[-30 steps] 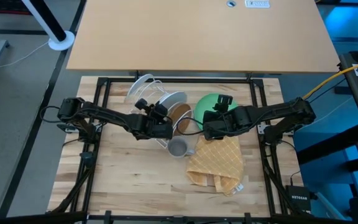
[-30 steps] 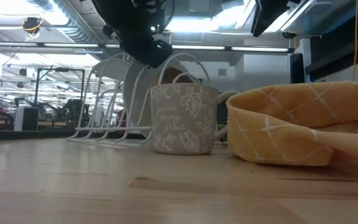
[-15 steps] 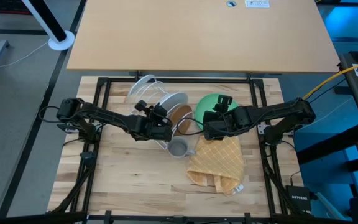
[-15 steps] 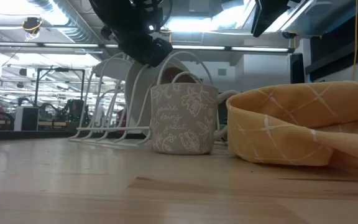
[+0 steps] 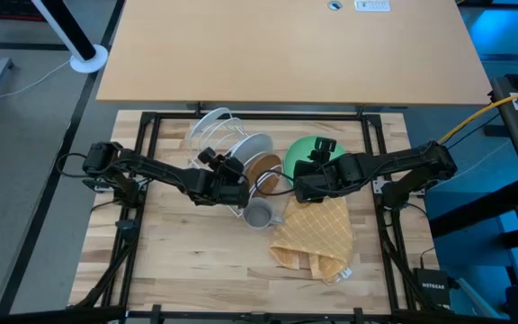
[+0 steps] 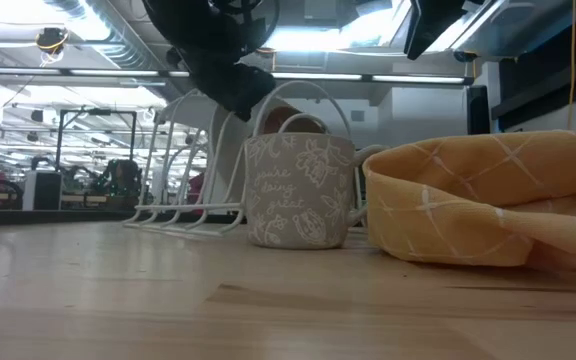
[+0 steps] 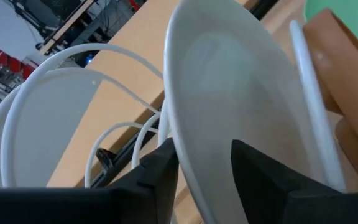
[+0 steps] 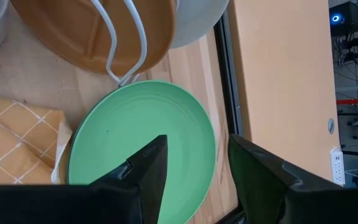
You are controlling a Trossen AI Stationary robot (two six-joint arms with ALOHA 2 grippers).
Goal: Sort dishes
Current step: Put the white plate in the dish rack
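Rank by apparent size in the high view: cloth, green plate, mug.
1. Yellow checked cloth, clearly largest.
2. Green plate, partly hidden under the right arm, so its full extent is unsure.
3. Grey mug, smallest.

From above, we see the counter evenly lit, with blue light spilling in at 3 o'clock. At counter height, bright ceiling strips at 11 o'clock backlight the scene, leaving the arm a silhouette. Near the left wrist camera, the white plate blurs; the fingers render black.
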